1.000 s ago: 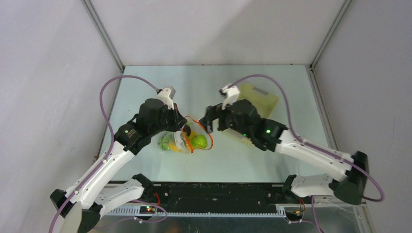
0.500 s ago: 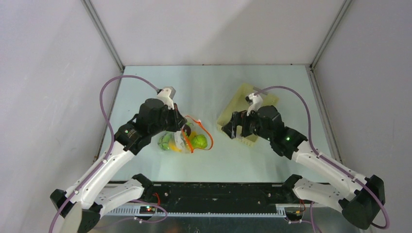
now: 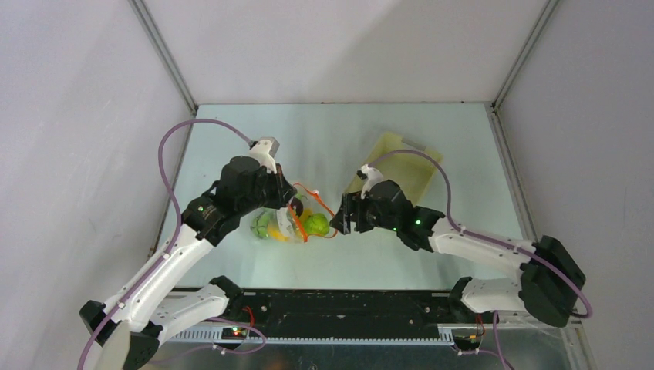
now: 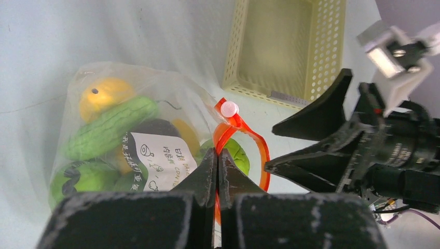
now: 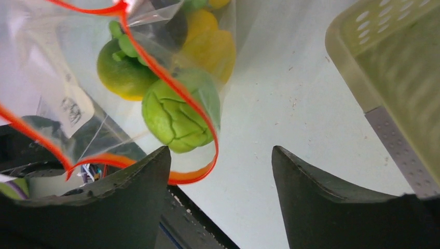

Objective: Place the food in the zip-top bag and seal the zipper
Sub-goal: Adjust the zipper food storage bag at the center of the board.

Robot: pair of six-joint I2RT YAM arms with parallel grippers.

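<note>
The clear zip-top bag [image 3: 287, 223] lies on the table with green, yellow and dark toy food [image 4: 111, 127] inside and a white label [image 4: 155, 160]. Its red-orange zipper [image 4: 262, 155] stands open in a loop, with a white slider [image 4: 229, 109] at the top. My left gripper [image 4: 217, 155] is shut on the zipper strip at the bag's mouth. My right gripper [image 5: 220, 155] is open and empty, right beside the loop of the zipper [image 5: 205, 119]. A green lumpy toy [image 5: 174, 111] and a green-yellow one [image 5: 122, 70] show in the mouth.
The pale yellow lattice basket [image 3: 393, 166] sits on the table behind my right arm; it looks empty in the left wrist view [image 4: 283, 49]. The right arm's black body [image 4: 373, 150] fills the right of that view. Grey walls enclose the table.
My right gripper swung from the bag out toward the basket, then came back left to the bag's open mouth. The left gripper kept its hold on the zipper.
</note>
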